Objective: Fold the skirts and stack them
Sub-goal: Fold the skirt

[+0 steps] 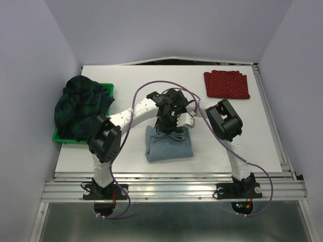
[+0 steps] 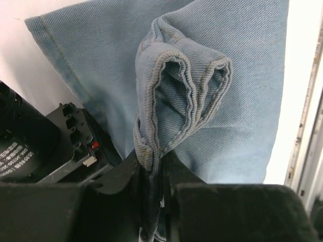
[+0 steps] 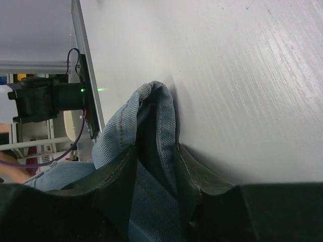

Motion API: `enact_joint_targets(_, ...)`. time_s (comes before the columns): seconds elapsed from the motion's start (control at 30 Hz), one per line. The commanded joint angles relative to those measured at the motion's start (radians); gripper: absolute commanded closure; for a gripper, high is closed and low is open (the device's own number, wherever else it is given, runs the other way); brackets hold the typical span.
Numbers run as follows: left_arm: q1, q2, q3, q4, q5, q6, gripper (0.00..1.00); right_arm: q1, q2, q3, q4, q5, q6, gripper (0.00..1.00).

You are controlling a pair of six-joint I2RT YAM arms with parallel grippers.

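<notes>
The light blue-grey denim skirt (image 1: 169,146) lies partly folded at the table's near middle. My left gripper (image 1: 162,130) is shut on a bunched hem of it (image 2: 166,96). My right gripper (image 1: 176,127) is shut on another edge of the denim (image 3: 156,131), right beside the left one above the skirt's far edge. The red dotted skirt (image 1: 226,84) lies folded at the far right. The dark green-navy plaid skirt (image 1: 81,106) is heaped over the green bin (image 1: 108,91) at the left.
The white table (image 1: 242,136) ends at a metal rail (image 1: 171,176) in front. Purple cables (image 1: 151,91) loop over both arms. Grey walls enclose the back and sides.
</notes>
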State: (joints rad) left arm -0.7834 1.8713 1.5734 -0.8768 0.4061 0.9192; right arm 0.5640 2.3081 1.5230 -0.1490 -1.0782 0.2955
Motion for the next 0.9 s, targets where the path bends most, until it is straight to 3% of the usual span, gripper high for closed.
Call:
enact_joint_targets(0.0, 0.004, -0.024, -0.032, 0.094, -0.041, 0.02, 0.92, 0.014, -0.009, -0.018, -0.017, 0.003, -0.001, 0.59)
enact_joint_targets(0.07, 0.004, -0.029, -0.045, 0.101, -0.038, 0.015, 0.81, 0.014, -0.004, -0.012, -0.018, 0.009, -0.001, 0.59)
enact_joint_targets(0.1, 0.004, -0.032, -0.052, 0.125, -0.046, 0.007, 0.69, 0.014, -0.003, -0.001, -0.018, 0.012, 0.004, 0.59)
enact_joint_targets(0.3, 0.006, -0.101, -0.141, 0.257, -0.154, -0.037, 0.61, 0.014, 0.019, 0.032, -0.018, 0.02, 0.022, 0.58)
enact_joint_targets(0.5, 0.006, -0.162, -0.171, 0.314, -0.21, -0.051, 0.45, 0.014, 0.024, 0.052, -0.02, 0.035, 0.022, 0.57)
enact_joint_targets(0.53, 0.007, -0.178, -0.185, 0.337, -0.254, -0.074, 0.37, 0.014, 0.024, 0.057, -0.021, 0.038, 0.024, 0.57)
enact_joint_targets(0.7, 0.018, -0.325, -0.214, 0.467, -0.336, -0.121, 0.31, 0.014, 0.033, 0.083, -0.02, 0.055, 0.034, 0.55)
enact_joint_targets(0.87, 0.019, -0.426, -0.248, 0.411, -0.251, -0.195, 0.36, -0.019, 0.037, 0.153, -0.021, 0.081, 0.056, 0.49)
